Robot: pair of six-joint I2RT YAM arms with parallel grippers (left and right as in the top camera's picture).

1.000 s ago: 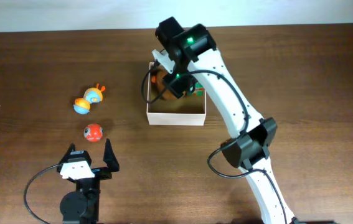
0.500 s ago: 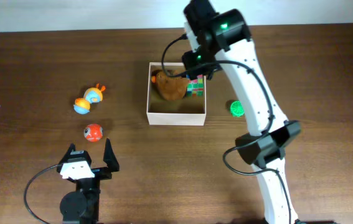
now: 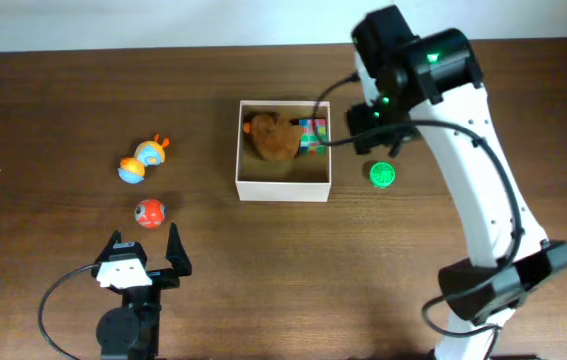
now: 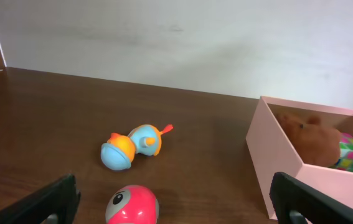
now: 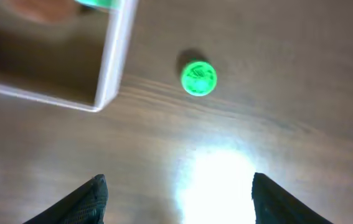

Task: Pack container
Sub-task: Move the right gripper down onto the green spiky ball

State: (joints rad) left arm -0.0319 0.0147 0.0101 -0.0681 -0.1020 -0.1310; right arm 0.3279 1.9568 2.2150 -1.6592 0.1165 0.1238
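Note:
The container (image 3: 283, 187) is a square white-walled box at the table's middle, also seen in the left wrist view (image 4: 276, 168) and the right wrist view (image 5: 115, 56). It holds a brown plush toy (image 3: 273, 137) and a multicoloured cube (image 3: 314, 133). A green round toy (image 3: 382, 175) lies just right of the box, also in the right wrist view (image 5: 198, 78). My right gripper (image 5: 177, 193) is open and empty, above the table right of the box (image 3: 378, 130). My left gripper (image 3: 144, 252) is open and empty, just in front of a red ball toy (image 3: 149, 212).
A blue and orange toy (image 3: 139, 160) lies at the left, also in the left wrist view (image 4: 131, 144). The red ball toy (image 4: 132, 205) sits between the left fingers' line of sight. A white wall runs along the table's far edge.
The right arm has swung from over the box to the right, off the box. The brown plush toy now lies uncovered in the box. The left arm has not moved.

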